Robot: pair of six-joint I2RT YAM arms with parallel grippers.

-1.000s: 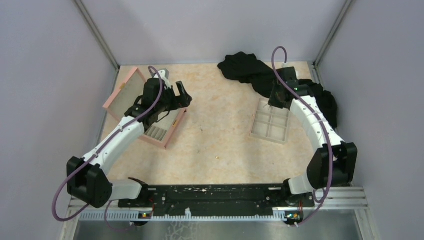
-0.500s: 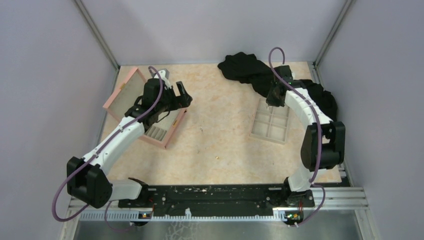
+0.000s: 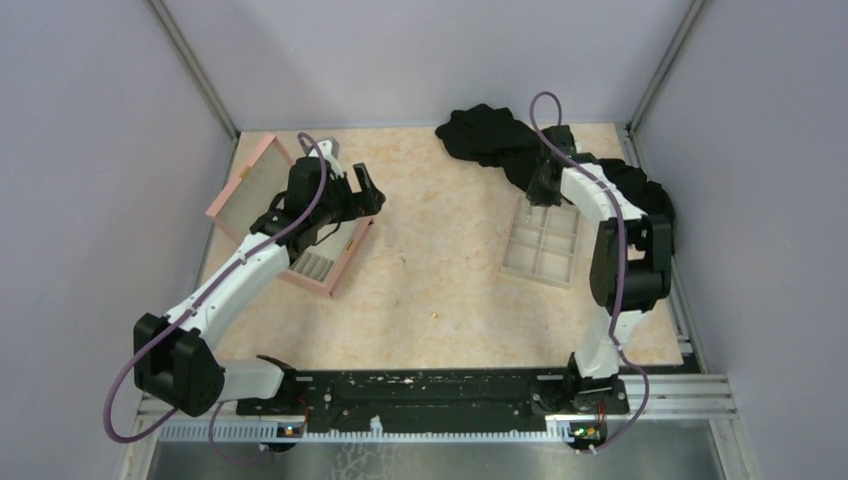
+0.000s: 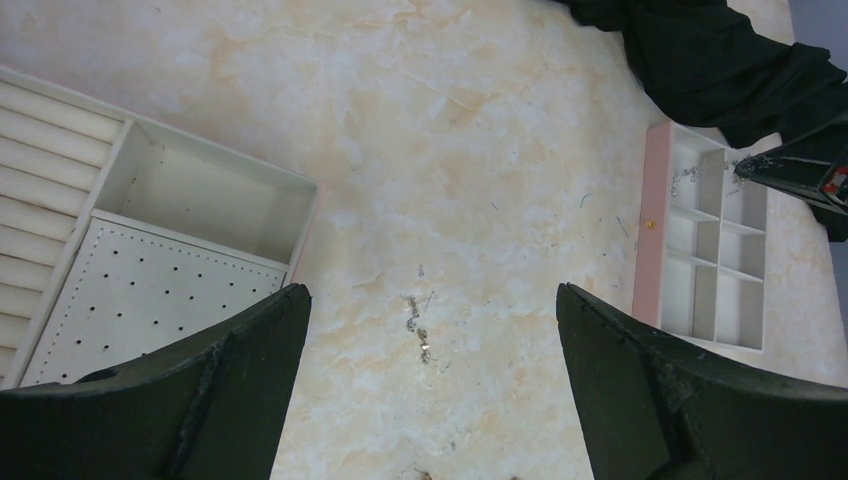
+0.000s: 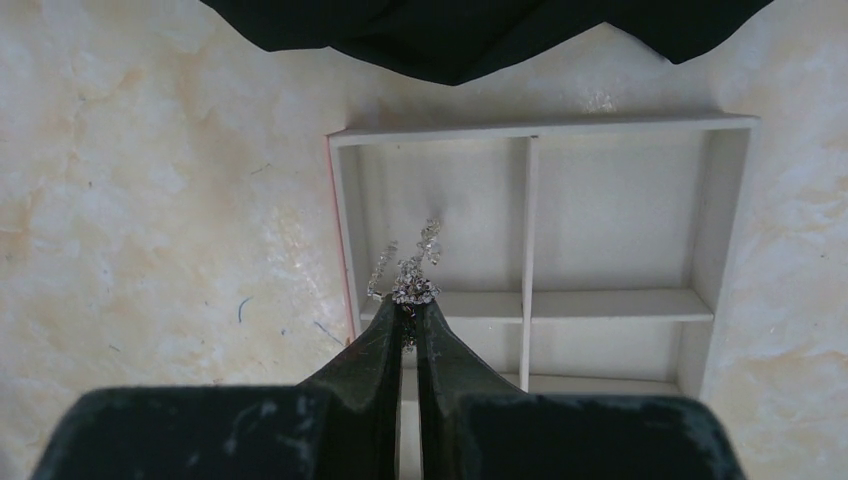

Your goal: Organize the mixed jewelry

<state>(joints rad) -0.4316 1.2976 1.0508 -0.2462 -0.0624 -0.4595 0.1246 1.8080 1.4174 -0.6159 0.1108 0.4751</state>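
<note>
My right gripper (image 5: 410,303) is shut on a silvery chain tangle (image 5: 408,268), which hangs over the far left compartment of the beige compartment tray (image 5: 530,225). In the top view the right gripper (image 3: 541,196) is at the tray's (image 3: 542,248) far edge. My left gripper (image 4: 430,300) is open and empty, high above the table. A thin silvery chain (image 4: 418,325) lies on the table between its fingers. A gold speck (image 3: 434,315) lies on the table in front. In the left wrist view the tray (image 4: 705,250) holds a chain bit at its far corner.
The open pink box (image 3: 300,215) with white ring rolls and a dotted pad (image 4: 140,300) stands at the left under the left arm. A black cloth (image 3: 500,140) lies at the back right, just behind the tray's far edge. Grey walls close in both sides.
The right arm has folded upright and swung its gripper slightly left along the tray's far edge, still holding the chain. The left arm has not moved.
</note>
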